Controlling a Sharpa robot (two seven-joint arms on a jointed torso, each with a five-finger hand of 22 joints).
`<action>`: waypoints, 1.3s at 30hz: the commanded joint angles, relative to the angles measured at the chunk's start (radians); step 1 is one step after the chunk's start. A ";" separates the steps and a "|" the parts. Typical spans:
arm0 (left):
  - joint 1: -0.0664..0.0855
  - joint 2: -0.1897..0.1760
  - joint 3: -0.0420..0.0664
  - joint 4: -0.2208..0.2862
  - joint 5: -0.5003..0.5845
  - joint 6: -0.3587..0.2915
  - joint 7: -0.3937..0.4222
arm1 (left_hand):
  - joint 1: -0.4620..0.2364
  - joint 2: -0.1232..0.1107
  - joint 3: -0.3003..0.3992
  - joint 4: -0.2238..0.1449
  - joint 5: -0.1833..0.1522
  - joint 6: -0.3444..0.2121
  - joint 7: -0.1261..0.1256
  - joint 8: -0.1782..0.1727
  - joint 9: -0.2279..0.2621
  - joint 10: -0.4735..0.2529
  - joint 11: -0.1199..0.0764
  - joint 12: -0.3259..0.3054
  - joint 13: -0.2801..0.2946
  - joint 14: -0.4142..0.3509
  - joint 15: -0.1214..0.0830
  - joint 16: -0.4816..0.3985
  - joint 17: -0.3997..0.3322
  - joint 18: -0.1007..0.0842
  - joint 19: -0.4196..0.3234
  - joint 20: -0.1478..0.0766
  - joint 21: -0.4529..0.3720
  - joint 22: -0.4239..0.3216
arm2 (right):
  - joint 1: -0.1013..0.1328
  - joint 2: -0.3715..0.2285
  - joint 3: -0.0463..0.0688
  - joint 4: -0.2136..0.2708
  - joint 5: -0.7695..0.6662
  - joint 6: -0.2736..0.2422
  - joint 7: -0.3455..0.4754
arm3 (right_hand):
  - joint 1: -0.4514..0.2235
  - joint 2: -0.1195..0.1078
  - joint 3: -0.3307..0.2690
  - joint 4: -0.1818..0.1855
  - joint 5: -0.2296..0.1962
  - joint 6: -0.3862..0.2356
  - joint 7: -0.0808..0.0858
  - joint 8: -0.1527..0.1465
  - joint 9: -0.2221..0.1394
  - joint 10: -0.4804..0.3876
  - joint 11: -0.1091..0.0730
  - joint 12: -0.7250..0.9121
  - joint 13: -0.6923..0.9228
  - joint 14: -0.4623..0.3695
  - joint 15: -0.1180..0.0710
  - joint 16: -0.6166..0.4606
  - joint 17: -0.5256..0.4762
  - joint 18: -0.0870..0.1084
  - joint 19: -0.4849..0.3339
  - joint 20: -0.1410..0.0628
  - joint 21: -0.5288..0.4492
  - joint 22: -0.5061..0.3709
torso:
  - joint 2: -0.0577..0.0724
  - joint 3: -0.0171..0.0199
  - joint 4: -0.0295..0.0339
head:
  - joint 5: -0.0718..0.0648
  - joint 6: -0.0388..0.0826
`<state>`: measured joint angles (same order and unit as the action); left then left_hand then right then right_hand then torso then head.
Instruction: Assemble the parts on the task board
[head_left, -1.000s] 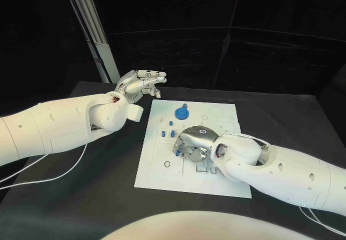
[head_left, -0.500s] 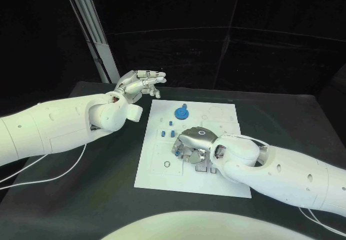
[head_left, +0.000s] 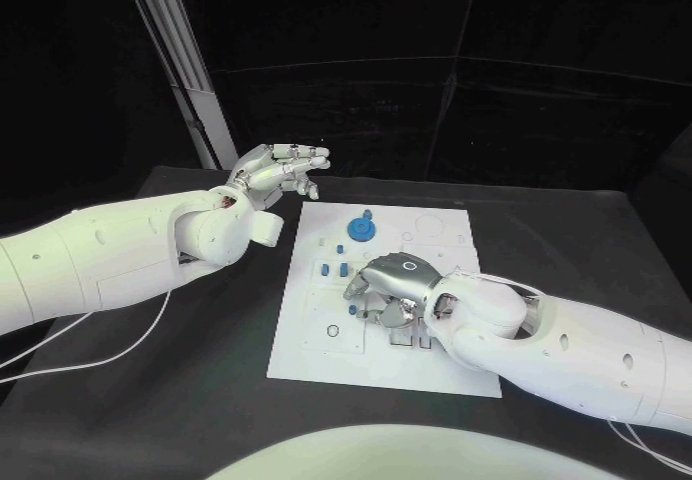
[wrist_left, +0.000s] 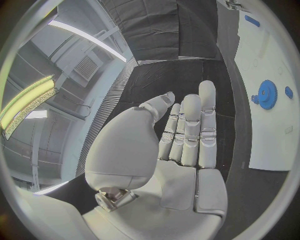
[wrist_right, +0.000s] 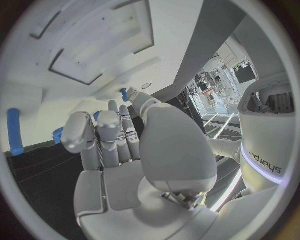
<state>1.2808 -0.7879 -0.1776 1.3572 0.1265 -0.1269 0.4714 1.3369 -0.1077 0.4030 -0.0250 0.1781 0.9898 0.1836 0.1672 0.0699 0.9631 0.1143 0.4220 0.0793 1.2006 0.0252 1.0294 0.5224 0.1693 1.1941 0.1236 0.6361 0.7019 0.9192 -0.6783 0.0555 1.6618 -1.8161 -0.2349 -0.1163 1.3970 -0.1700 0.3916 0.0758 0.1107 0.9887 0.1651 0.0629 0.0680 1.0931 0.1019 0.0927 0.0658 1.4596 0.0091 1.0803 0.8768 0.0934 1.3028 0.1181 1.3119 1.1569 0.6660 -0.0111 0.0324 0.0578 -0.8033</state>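
The white rectangular task board (head_left: 378, 350) lies flat at the centre of the black tabletop (head_left: 173, 400), its long axis running from 12 to 6 o'clock in the head view.

A round blue gear-shaped part (head_left: 362, 228) sits on the board toward 12 o'clock. A small blue part (head_left: 340, 248) lies just below it, and two short blue peg-like parts (head_left: 336, 269) lie side by side a little further toward 6 o'clock, near the board's 9 o'clock edge.

The right hand (head_left: 387, 293) is over the middle of the board, palm down, fingers curled toward the surface, just beside the two pegs on their 3 o'clock side. In the right wrist view its fingers (wrist_right: 106, 135) are bent together close to the board, with blue showing at their tips beside a separate blue peg (wrist_right: 14, 131) lying on the plate. Whether the hand grips anything cannot be determined.

The left hand (head_left: 274, 168) is raised off the board beyond its 11 o'clock corner, over the tabletop. The left wrist view shows its fingers (wrist_left: 190, 125) extended, lying close side by side, with nothing held.
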 joint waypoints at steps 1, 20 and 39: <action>0.002 -0.001 0.001 -0.001 0.003 0.018 -0.003 | -0.003 0.008 -0.002 -0.003 0.002 -0.003 0.004 0.005 -0.001 -0.004 0.001 0.006 -0.001 -0.005 0.001 -0.005 -0.002 0.014 -0.005 0.000 -0.004 -0.001 | 0.001 -0.027 0.001 0.028 0.021 -0.090 0.016 | -0.002 0.014 -0.005 0.000 0.009 0.010 0.002 0.008 0.002 0.015 0.001 0.010 0.001 -0.003 0.005 -0.004 0.000 0.003 0.004 0.001 0.001 0.003 | 0.000 0.0009 -0.0012 | -0.004 0.003; 0.002 -0.003 0.000 0.001 0.003 0.024 -0.002 | -0.002 0.008 -0.002 -0.005 0.001 -0.003 0.004 0.006 -0.001 -0.005 0.001 0.008 -0.002 -0.006 0.001 -0.005 -0.003 0.014 -0.005 0.000 -0.005 -0.002 | 0.009 -0.227 0.137 0.070 0.107 0.031 -0.077 | -0.005 -0.003 -0.188 0.022 0.016 -0.025 -0.018 0.000 -0.001 -0.069 0.000 0.021 -0.001 -0.009 0.006 -0.033 -0.057 0.010 -0.012 0.003 -0.028 -0.033 | 0.001 -0.0010 0.0005 | -0.043 0.029; 0.001 0.000 -0.001 -0.005 0.003 0.026 -0.003 | -0.002 0.008 -0.002 -0.005 0.001 -0.003 0.004 0.006 -0.001 -0.005 0.001 0.008 -0.002 -0.006 0.001 -0.005 -0.003 0.014 -0.005 0.000 -0.005 -0.002 | 0.009 -0.207 0.143 0.037 0.065 0.184 -0.071 | 0.058 0.055 -0.228 0.025 0.027 0.010 -0.029 0.005 0.002 -0.014 -0.015 0.078 0.000 -0.002 -0.006 -0.020 -0.055 0.007 0.003 -0.005 -0.022 -0.021 | 0.000 -0.0005 0.0009 | -0.042 0.025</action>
<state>1.2805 -0.7887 -0.1789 1.3524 0.1266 -0.1136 0.4653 1.3369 -0.1077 0.4030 -0.0249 0.1781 0.9898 0.1836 0.1672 0.0699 0.9631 0.1143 0.4261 0.0789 1.2006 0.0252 1.0294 0.5204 0.1692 1.1941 0.1236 0.6361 0.7013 0.9269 -0.8864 0.1977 1.6988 -1.7369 -0.1015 -0.1918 1.4491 -0.1194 0.1590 0.1019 0.1336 0.9930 0.1367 0.0658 0.0686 1.0735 0.0877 0.1690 0.0655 1.4584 0.0102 1.0562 0.8180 0.0932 1.2999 0.1130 1.2862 1.1330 0.6661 -0.0119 0.0334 0.0148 -0.7770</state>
